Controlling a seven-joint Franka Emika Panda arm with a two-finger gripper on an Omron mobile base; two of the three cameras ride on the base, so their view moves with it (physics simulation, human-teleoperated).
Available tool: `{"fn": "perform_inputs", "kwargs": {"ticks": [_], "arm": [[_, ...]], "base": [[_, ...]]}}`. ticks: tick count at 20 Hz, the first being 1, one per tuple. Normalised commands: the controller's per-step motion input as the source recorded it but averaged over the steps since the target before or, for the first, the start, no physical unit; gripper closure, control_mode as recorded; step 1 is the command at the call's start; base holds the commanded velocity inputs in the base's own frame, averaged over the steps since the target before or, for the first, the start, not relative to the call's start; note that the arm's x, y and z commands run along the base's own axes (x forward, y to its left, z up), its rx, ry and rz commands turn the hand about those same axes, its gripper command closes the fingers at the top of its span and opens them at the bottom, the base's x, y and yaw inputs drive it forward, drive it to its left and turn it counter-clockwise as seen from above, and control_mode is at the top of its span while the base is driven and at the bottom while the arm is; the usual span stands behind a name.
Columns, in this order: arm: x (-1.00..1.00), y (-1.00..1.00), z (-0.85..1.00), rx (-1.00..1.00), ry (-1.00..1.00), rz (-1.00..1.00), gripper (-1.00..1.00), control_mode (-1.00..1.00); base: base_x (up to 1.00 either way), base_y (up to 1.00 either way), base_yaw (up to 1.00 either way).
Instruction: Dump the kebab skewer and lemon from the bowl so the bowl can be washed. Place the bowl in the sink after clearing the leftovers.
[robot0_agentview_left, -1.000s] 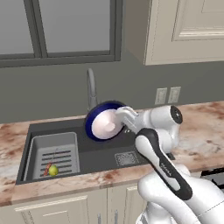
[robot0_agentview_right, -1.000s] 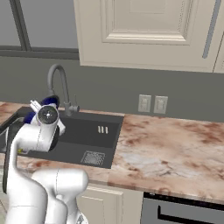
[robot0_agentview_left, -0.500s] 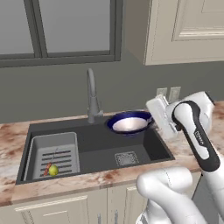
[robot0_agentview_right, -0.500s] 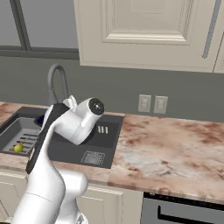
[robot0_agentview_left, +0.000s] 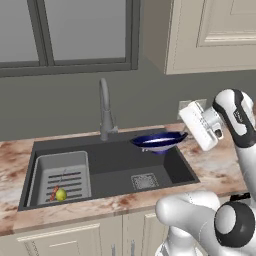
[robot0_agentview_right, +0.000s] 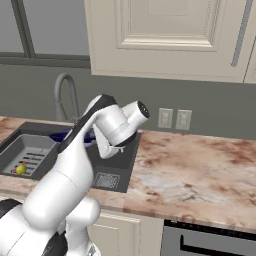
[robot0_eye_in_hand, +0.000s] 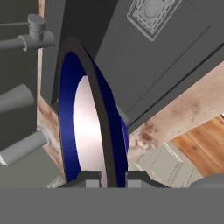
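Observation:
My gripper (robot0_agentview_left: 184, 132) is shut on the rim of the bowl (robot0_agentview_left: 159, 140), which hangs tipped above the right half of the sink (robot0_agentview_left: 150, 162). The bowl is dark blue outside and white inside. The hand view has the bowl (robot0_eye_in_hand: 87, 127) edge-on, its rim between my fingertips (robot0_eye_in_hand: 91, 177), with the square drain (robot0_eye_in_hand: 153, 13) beyond. The lemon (robot0_agentview_left: 61, 194) and the kebab skewer (robot0_agentview_left: 54, 192) lie together in the lighter grey rack at the sink's left. From the right base, the lemon (robot0_agentview_right: 21, 169) sits in that rack and a blue sliver of the bowl (robot0_agentview_right: 75, 136) peeks out behind my arm.
The grey slatted rack (robot0_agentview_left: 62, 172) fills the sink's left part. A tall grey faucet (robot0_agentview_left: 104, 107) stands behind the basin, just left of the bowl. Marble counter (robot0_agentview_right: 190, 170) runs to the right, with wall outlets (robot0_agentview_right: 174, 119) above it.
The bowl has turned so that its blue underside shows and swung rightward over the sink with my arm. Lemon and skewer have stayed in the rack.

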Motion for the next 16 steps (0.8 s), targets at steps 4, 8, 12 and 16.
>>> {"fn": "perform_inputs", "kwargs": {"ticks": [4, 8, 12, 16], "arm": [[0.01, 0.00, -0.38, -0.02, -0.01, 0.01, 1.00, -1.00], [0.23, 0.00, -0.59, -0.02, -0.13, 0.04, 1.00, -1.00], [0.16, 0.00, -0.45, 0.00, -0.06, 0.15, 1.00, -1.00], [0.27, 0.01, -0.51, 0.00, -0.11, 0.05, 1.00, -1.00]], "base": [[0.00, 0.00, 0.00], [0.00, 0.00, 0.00], [0.00, 0.00, 0.00], [0.00, 0.00, 0.00]]}}
